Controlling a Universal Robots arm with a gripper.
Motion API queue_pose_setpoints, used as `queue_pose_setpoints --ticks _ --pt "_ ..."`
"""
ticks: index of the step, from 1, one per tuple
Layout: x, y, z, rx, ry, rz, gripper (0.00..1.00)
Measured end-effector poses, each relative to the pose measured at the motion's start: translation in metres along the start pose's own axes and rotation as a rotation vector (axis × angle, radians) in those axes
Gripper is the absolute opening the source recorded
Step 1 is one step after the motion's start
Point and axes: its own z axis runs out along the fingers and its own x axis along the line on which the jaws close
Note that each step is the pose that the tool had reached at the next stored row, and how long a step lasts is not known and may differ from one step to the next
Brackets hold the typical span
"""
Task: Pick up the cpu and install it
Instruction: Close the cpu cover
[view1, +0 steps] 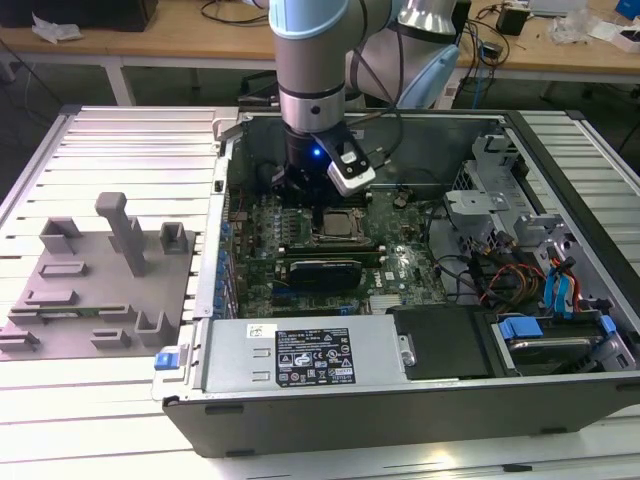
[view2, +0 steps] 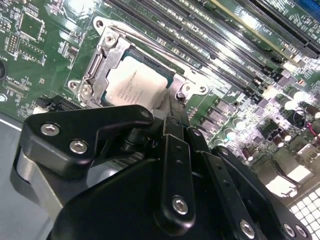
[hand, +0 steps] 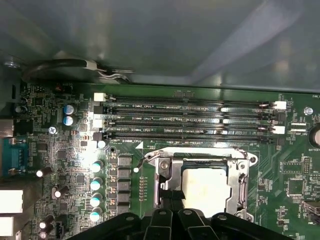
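We see the arm reaching straight down into the open computer case (view1: 560, 395), which lies on the slatted desk (view1: 90, 410). The hand (view1: 318, 212) hangs over the motherboard (view1: 405, 265), just above the dark metal-framed socket (view1: 342, 230). In both wrist views the cpu (view2: 134, 82) (hand: 206, 184) lies flat inside the socket frame (view2: 106, 50) (hand: 165, 172), pale silver top up, beside the rows of memory slots (hand: 190, 120). The hand (view2: 171, 109) (hand: 171, 198) is drawn narrow, its black tips together at one edge of the cpu. Whether they touch it, we cannot tell. The grey tray (view1: 90, 300) with blocks and posts sits on the desk at the exterior view's left, close beside the case.
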Motion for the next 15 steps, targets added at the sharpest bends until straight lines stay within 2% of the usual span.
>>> queue_pose_setpoints --ticks 6,15 --pt "0.0005 0.0031 0.0081 0.0 -0.0006 0.0 0.11" --pt "0.001 0.0073 0.0126 0.0004 -0.0003 0.0 0.11"
